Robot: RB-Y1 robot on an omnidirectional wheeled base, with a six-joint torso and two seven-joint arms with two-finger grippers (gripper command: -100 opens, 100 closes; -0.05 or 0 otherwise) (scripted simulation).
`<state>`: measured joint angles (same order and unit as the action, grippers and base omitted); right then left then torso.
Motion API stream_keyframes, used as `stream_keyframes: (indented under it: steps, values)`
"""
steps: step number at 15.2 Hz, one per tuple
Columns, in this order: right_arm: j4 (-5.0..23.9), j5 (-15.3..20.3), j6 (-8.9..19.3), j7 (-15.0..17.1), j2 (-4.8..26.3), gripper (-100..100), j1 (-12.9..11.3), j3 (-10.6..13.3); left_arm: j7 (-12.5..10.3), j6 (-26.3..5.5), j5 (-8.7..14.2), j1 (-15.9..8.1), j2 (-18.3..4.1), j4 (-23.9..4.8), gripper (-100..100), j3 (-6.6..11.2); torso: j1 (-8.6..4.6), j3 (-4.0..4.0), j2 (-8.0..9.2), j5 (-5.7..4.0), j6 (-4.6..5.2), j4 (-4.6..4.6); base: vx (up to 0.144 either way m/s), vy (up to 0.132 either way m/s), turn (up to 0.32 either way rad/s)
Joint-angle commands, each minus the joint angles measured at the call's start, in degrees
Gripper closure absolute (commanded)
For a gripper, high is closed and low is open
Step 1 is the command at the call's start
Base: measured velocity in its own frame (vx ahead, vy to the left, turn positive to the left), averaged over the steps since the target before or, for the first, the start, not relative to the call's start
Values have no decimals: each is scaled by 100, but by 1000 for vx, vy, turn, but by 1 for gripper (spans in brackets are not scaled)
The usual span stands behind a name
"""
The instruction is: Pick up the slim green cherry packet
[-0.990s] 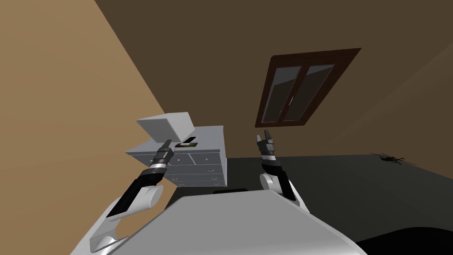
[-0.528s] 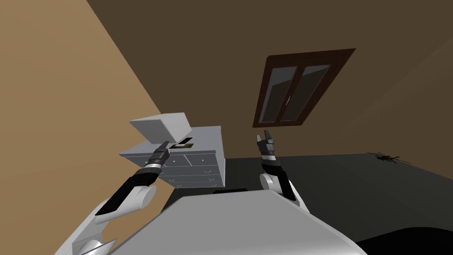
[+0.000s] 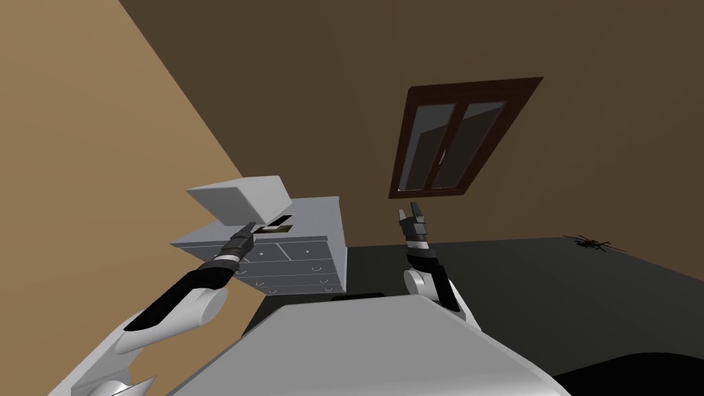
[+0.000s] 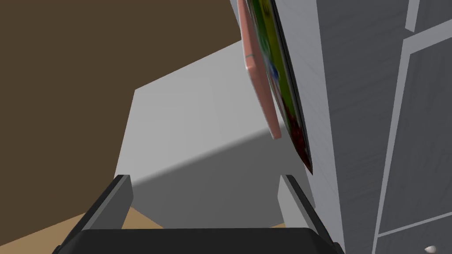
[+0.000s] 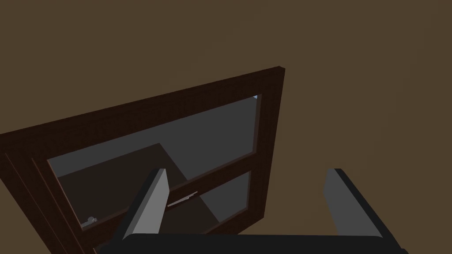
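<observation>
Where it lay flat on the dresser top, the slim green packet [image 4: 284, 95] showed a red print toward its near end and a dark rim along its edge. Noted a thin pink slab [image 4: 258, 75] resting flat on the dresser top just behind the packet. The slab lay clear of the packet, and the packet's near end stuck out past it. Both sat close to the top's front edge.

Just beside them, on the same top, stood a plain grey-white box [image 3: 237, 198], much bulkier than either.

The left tool [image 4: 204, 181] was level with the dresser's front edge and pointed at the box's lower face. Its blades were spread wide with nothing between them. One finger [image 4: 291, 194] stood just beside the packet's near corner; I could not tell whether the two touched. The packet was outside the gap, off to that finger's side.

The dresser [image 3: 309, 258] was grey, with several rows of drawers. A small pale knob [image 4: 430, 249] showed on one drawer front near the left tool. The left arm stretched from the shoulder out to the dresser.

The right tool [image 3: 413, 214] was held upright in the air, off to the dresser's right and well apart from it. Its blades were likewise spread and held nothing.
</observation>
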<state>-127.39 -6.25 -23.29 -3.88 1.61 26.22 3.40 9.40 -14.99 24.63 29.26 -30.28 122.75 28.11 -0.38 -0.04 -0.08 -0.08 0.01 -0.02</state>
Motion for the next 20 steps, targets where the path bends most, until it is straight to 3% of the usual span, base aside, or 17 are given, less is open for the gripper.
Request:
stream_keyframes:
  steps: [1, 2, 6, 7, 9, 10, 13, 14, 17, 18, 20]
  values:
    - [0, 0, 0, 0, 0, 0, 0, 0, 29, -247, 62, 2, -66, -38, -100, 64, 0, 0, 0, 0, 0, 0, 12, -77, -4]
    - [0, 0, 0, 0, 0, 0, 0, 0, 101, -382, 253, 21, -265, -135, -100, 265, 3, 1, 2, 0, -1, 0, 20, -97, -30]
    - [0, 0, 0, 0, 0, 0, 0, 0, 101, -658, 253, 21, -265, -135, -100, 265, 9, 1, 2, 1, -1, 0, 15, -64, -7]
    - [0, 0, 0, 0, 1, 0, 0, -1, 175, -867, 447, 41, -461, -236, -100, 467, 21, 3, 5, 3, -1, 1, 6, -47, -43]
    - [0, 0, 0, 0, 0, 0, 0, 0, 175, -1079, 447, 41, -461, -236, -100, 467, 13, 2, 3, 2, 0, 1, 22, -71, -25]
    - [0, 0, 0, 0, 0, 0, 0, 0, 254, -1215, 643, 63, -656, -339, -100, 668, 11, 1, 2, 2, -1, 0, 33, -80, -31]
    - [0, 0, 0, 0, 0, 0, 0, 0, 254, -1508, 643, 63, -656, -339, -100, 668, 3, -1, -1, 0, -1, 0, 24, -76, -11]
    - [0, 0, 0, 0, 0, 0, 0, 0, 335, -1656, 841, 85, -849, -445, -100, 869, 9, 0, 0, 1, 0, 0, 35, -82, -38]
    - [0, 0, 0, 0, 0, 0, 0, 0, 335, -1944, 841, 85, -849, -445, -100, 869, 5, -1, -1, 0, -1, 0, 23, -69, -13]
    - [0, 0, 0, 0, 0, 0, 0, -1, 420, -2103, 1039, 109, -1041, -552, -100, 1069, 13, 0, 1, 2, -1, 0, 29, -66, -36]
    - [0, 0, 0, 0, 0, 0, 0, 0, 420, -2325, 1039, 109, -1041, -552, -100, 1069, 7, -2, -4, 1, 0, -1, 39, -72, -25]
